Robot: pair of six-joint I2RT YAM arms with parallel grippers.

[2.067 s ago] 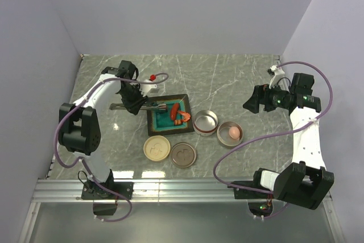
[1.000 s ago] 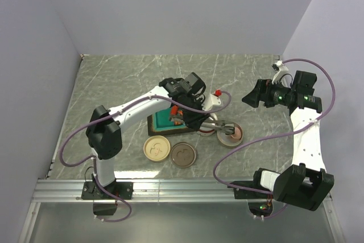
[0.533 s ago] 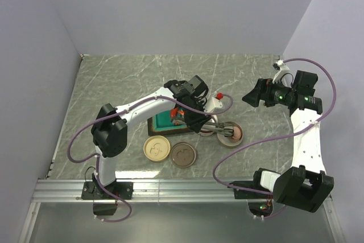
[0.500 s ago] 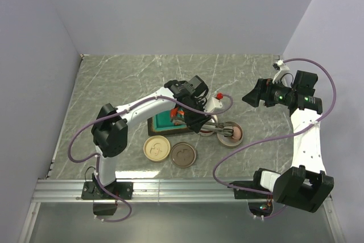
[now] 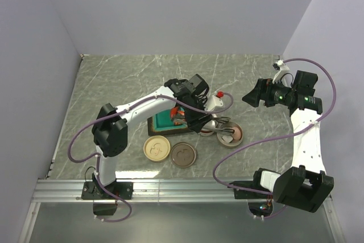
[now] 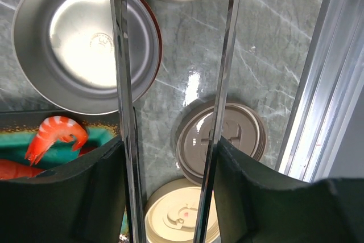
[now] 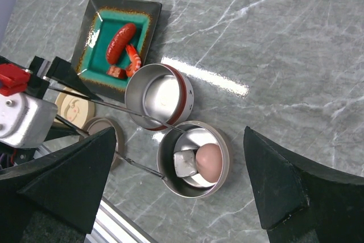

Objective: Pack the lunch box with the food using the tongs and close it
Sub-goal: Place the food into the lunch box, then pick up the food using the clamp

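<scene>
Teal, dark-rimmed tray (image 7: 105, 27); red sausage (image 7: 120, 42); pale pink egg (image 7: 209, 160); grey white-veined table (image 7: 273, 55).

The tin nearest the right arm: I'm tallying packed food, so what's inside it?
A pink egg and a white cube sit side by side, with the tongs tips at the cube. The tin floor around them is bare.

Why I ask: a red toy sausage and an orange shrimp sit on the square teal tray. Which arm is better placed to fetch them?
Left. The left hand holds the long silver metal tongs, spread open beside the tray with the sausage and shrimp. The right hand is open, empty, far off.
</scene>
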